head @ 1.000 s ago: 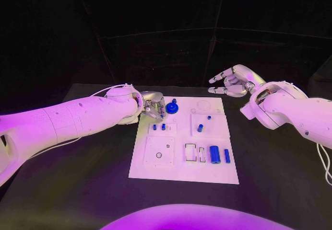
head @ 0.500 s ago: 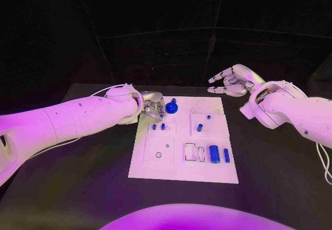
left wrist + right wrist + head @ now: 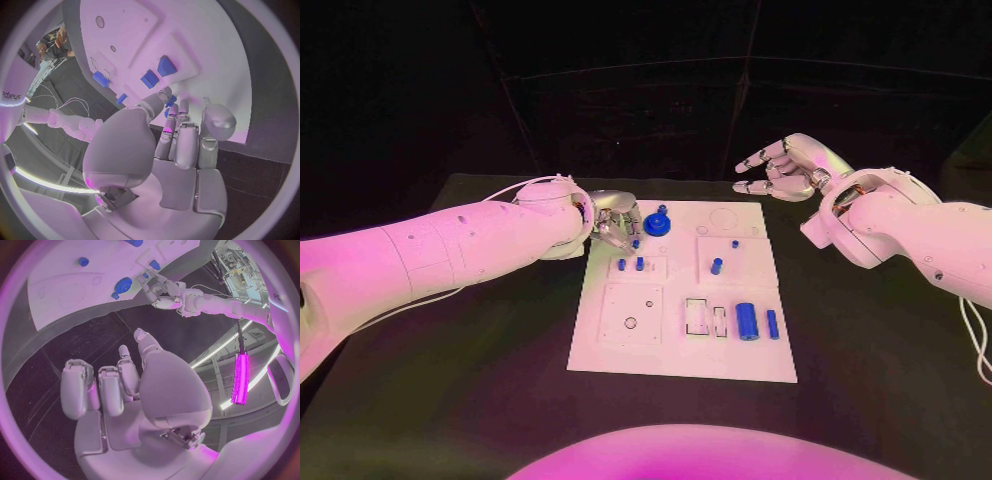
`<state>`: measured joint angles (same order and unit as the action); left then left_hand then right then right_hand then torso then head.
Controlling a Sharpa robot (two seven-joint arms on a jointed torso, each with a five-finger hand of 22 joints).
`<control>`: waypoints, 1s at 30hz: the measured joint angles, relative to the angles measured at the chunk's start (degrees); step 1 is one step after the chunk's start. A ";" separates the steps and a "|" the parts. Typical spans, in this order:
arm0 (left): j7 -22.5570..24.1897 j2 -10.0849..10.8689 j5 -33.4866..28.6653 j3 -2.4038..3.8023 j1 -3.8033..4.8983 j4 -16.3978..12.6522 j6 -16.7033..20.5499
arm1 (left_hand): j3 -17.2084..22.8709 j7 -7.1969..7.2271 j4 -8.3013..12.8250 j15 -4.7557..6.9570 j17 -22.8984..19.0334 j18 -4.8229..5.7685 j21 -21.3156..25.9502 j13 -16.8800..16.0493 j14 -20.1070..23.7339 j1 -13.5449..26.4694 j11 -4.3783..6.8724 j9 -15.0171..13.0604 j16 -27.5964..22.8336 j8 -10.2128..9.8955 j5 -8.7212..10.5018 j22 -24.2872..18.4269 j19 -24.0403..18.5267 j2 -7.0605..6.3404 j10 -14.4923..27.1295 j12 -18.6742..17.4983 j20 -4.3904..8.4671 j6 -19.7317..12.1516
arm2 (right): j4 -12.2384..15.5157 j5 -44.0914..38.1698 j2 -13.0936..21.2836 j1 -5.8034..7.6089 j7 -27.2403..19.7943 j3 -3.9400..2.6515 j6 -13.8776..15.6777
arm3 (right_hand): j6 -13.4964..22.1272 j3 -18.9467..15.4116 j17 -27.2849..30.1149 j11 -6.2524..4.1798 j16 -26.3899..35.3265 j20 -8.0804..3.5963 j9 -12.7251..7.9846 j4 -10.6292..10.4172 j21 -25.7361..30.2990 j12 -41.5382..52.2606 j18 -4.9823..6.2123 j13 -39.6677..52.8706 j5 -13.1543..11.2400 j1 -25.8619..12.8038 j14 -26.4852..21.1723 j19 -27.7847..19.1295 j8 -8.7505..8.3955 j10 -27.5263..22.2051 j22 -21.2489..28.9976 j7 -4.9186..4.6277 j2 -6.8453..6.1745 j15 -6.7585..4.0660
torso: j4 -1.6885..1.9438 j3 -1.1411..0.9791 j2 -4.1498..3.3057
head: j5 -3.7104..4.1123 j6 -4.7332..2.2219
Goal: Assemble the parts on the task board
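Reaching at the task board's [image 3: 678,345] far-left corner, the left hand [image 3: 617,226] risks knocking the blue knobbed part [image 3: 658,223] just beside its curled fingers; whether it pinches anything I cannot tell; the right hand [image 3: 785,168] hovers wide, holding nothing, beyond the board's far edge over the desk [image 3: 459,400].

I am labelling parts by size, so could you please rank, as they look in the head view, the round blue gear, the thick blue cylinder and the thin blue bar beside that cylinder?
1. Thick blue cylinder and round blue gear: alike in apparent size, and the gear lies farther off, so I won't rank them.
2. Thin blue bar: clearly smallest.
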<state>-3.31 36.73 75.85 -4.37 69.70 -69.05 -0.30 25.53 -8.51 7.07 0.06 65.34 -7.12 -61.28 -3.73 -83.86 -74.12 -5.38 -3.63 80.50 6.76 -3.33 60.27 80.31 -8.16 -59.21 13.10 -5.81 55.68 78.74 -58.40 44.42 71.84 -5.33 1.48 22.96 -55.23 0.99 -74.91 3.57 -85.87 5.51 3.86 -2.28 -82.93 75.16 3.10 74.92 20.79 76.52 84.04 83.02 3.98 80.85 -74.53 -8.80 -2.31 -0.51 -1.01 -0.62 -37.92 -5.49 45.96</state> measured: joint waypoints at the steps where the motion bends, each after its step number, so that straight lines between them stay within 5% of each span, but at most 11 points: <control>1: 0.00 0.07 0.00 0.00 0.00 -0.02 0.04 | -0.22 0.09 0.23 -0.18 -0.12 0.00 0.89 0.03 -0.18 0.00 -0.08 0.00 0.00 -0.56 0.00 -0.85 -0.21 0.00 0.76 -0.35 -0.21 -0.89 | -0.01 0.00 0.00 0.00 0.01 0.00 -0.02 | 0.00 -0.01 0.00 0.09 0.19 0.00 0.00 0.01 0.04 -0.30 0.00 0.00 0.00 0.00 0.00 0.00 0.00 -0.14 0.15 0.00 0.00 0.00 | 0.01 0.00 0.00 | 0.00 0.00; 4: 0.00 0.39 0.00 0.00 0.00 -0.03 0.21 | -0.76 0.24 0.39 -0.19 -0.43 0.00 2.56 0.05 -0.19 0.00 -0.42 0.00 -0.23 -1.27 0.00 -2.40 -0.68 0.00 2.20 -0.91 -0.27 -2.06 | -0.08 0.00 0.02 0.00 0.16 0.00 -0.23 | 0.00 -0.17 0.00 0.09 1.17 -0.30 0.00 0.17 0.47 -8.08 -0.01 -3.83 0.00 0.47 0.00 -0.33 0.00 -5.28 0.85 0.00 0.47 0.00 | 0.01 0.00 0.00 | -0.03 0.01; 8: 0.06 1.18 0.00 0.00 -0.01 -0.08 0.68 | -1.41 0.24 0.44 -0.39 -0.85 0.00 4.02 0.04 0.01 -0.19 -0.66 -0.05 -0.23 -1.50 0.00 -3.74 -0.94 -0.19 3.13 -1.19 -0.52 -2.06 | -0.33 -0.28 0.14 0.00 0.70 0.00 -0.89 | 0.39 0.34 0.18 -0.18 4.21 -0.44 0.00 0.26 1.82 -30.82 0.00 -21.79 -0.49 0.98 -0.12 -1.48 0.00 -16.85 3.00 -0.03 0.98 -0.13 | 0.01 0.01 0.02 | -0.08 0.01; 13: 0.19 2.95 -0.18 0.13 -0.01 -0.71 1.66 | -1.40 0.24 0.44 -0.60 -0.82 0.00 4.44 0.04 -0.20 -0.49 -0.66 -0.07 -0.23 -1.49 0.00 -4.24 -1.14 0.11 3.13 -1.19 -0.33 -2.06 | -0.74 -2.14 0.32 0.00 1.79 0.00 -2.36 | -1.58 2.72 3.37 -0.19 7.08 -0.51 0.00 -0.37 3.75 -48.11 0.72 -37.81 -1.39 2.39 -0.10 -2.56 0.30 -18.62 6.18 0.12 -0.11 -0.74 | 0.01 0.02 0.02 | 0.05 -0.14; 19: 2.16 6.01 -4.39 0.27 0.08 -2.30 5.27 | -0.96 -0.92 0.04 -0.60 -0.52 0.00 5.25 -0.18 -0.20 -1.00 -0.56 -0.65 -0.23 -0.09 0.00 -4.79 -1.14 1.72 0.65 -0.10 -0.33 1.04 | -0.92 -9.43 0.55 -0.13 4.04 0.00 -5.94 | -4.62 5.86 4.27 0.05 7.74 -0.51 0.15 0.12 4.05 -57.66 0.92 -47.64 -2.58 4.36 -0.10 -2.56 0.83 -18.38 6.79 0.40 -1.17 -0.74 | 0.01 -0.01 0.05 | 0.51 -0.49; 21: 3.89 6.82 -8.13 0.29 0.15 -2.93 6.99 | -0.08 -1.10 -0.05 -0.60 -1.16 0.01 5.89 -0.39 -0.20 -0.96 -0.42 -0.72 -0.58 0.52 0.00 -5.36 -1.34 2.56 -1.11 0.72 -0.46 2.22 | -0.77 -12.44 0.58 -0.38 4.85 0.00 -7.06 | -5.27 6.74 4.41 0.41 8.00 -0.50 0.15 0.19 4.05 -59.60 0.92 -50.04 -3.14 4.61 -0.10 -2.56 0.83 -17.93 6.90 0.58 -1.42 -0.74 | 0.01 -0.02 0.06 | 1.03 -0.79; 26: 11.94 8.62 -27.05 0.27 0.23 -5.31 10.09 | 2.60 -1.31 -0.63 -0.47 -14.60 -2.72 18.83 -0.37 4.58 -1.23 -0.25 -0.63 -7.41 1.09 0.00 -17.00 -7.98 4.83 -2.63 1.62 -0.33 3.21 | -0.22 -21.73 0.41 -1.73 7.19 0.00 -9.61 | -5.97 8.99 4.71 0.21 8.34 -0.50 0.06 0.02 4.66 -63.09 0.92 -55.15 -5.26 5.07 -0.10 -2.55 0.83 -16.55 7.54 0.80 -2.03 -0.74 | -0.08 -0.01 0.04 | 2.25 -1.36; 30: 18.29 9.40 -43.24 0.23 0.23 -6.99 10.43 | 3.36 -1.31 -0.51 -0.73 -23.35 -2.70 22.22 -0.27 9.24 -1.18 -0.25 -0.40 -12.44 1.24 0.00 -19.25 -10.92 4.77 -2.63 2.23 -0.47 3.21 | -0.12 -27.69 0.06 -2.95 8.77 0.07 -10.85 | -5.97 9.59 5.17 0.21 8.66 -0.27 0.06 -0.28 5.23 -64.58 0.91 -57.10 -5.78 4.74 0.10 -2.79 0.45 -16.55 8.53 0.80 -2.80 -0.51 | -0.08 0.05 0.01 | 3.20 -1.68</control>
<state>14.97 46.13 32.61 -4.14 69.93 -76.04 10.14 28.89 -9.82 6.56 -0.67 41.99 -9.82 -39.05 -4.00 -74.62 -75.30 -5.63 -4.03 68.06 8.00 -3.33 41.03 69.39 -3.39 -61.84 15.33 -6.28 58.89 78.62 -86.09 44.49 68.89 3.45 1.55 12.10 -61.21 10.59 -69.74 3.78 -77.21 5.25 3.92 -2.56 -77.70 10.58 4.02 17.82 15.01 81.27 84.14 80.22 4.43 64.30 -66.00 -8.00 -5.11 -1.02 -1.09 -0.56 -37.92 -2.29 44.29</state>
